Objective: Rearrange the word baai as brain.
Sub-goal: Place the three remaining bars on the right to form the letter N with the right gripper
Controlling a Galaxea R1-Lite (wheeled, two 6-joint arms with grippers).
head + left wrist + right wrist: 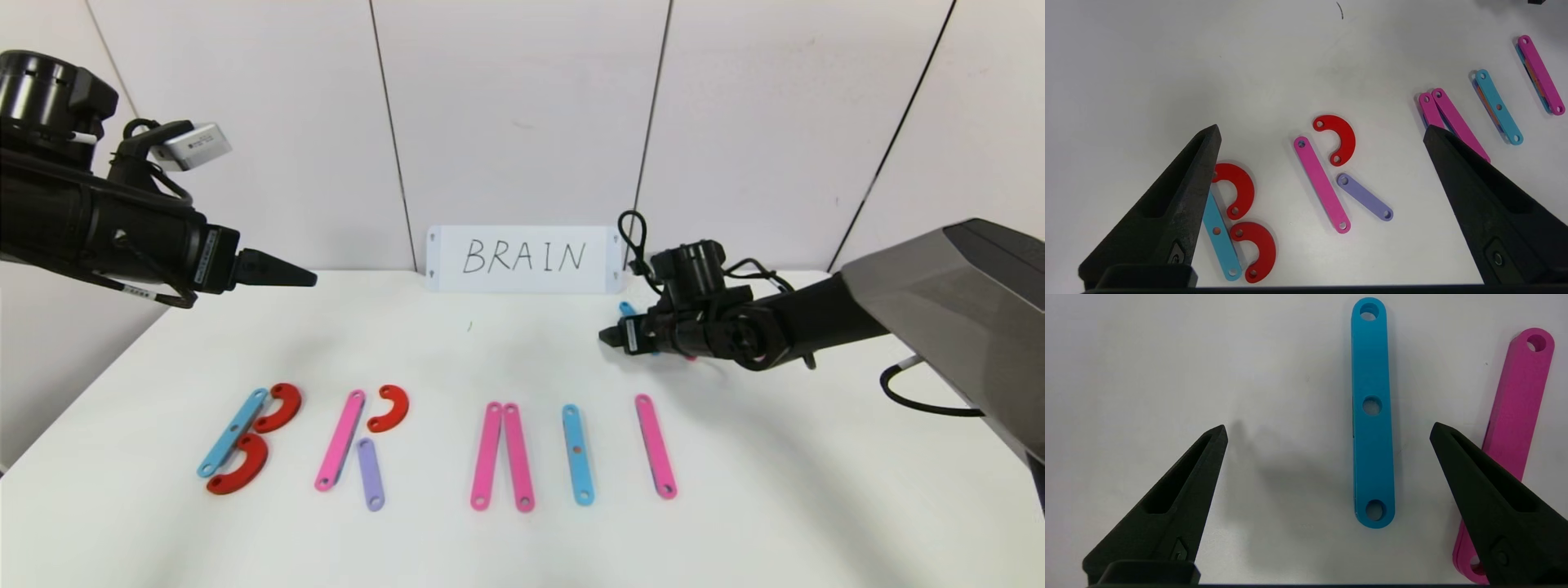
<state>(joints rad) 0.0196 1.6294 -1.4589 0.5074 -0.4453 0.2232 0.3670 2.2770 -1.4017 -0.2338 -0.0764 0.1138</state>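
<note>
A: Where do the letters lie?

B: In a row along the near part of the white tabletop (506, 359). From the robot's left: a B (245, 441) made of a blue strip and two red curves; an R (359, 445) made of a pink strip, a red curve and a lilac strip; two pink strips (500, 456) touching at their far ends and spreading slightly toward the near edge; a single blue strip (577, 454); and a single pink strip (655, 446).

A: And the white card (522, 258)?

B: It stands at the far edge against the wall, with BRAIN handwritten in black.

A: The tools?

B: The left tool (1323, 134) hangs high above the tabletop's far left part, its fingers spread wide and holding nothing. The right tool (1327, 430) hovers low over the far right part, fingers also spread wide and empty. Its wrist view shows another blue strip (1372, 412) lying between its fingers and another pink strip (1515, 416) just beside one finger.
</note>
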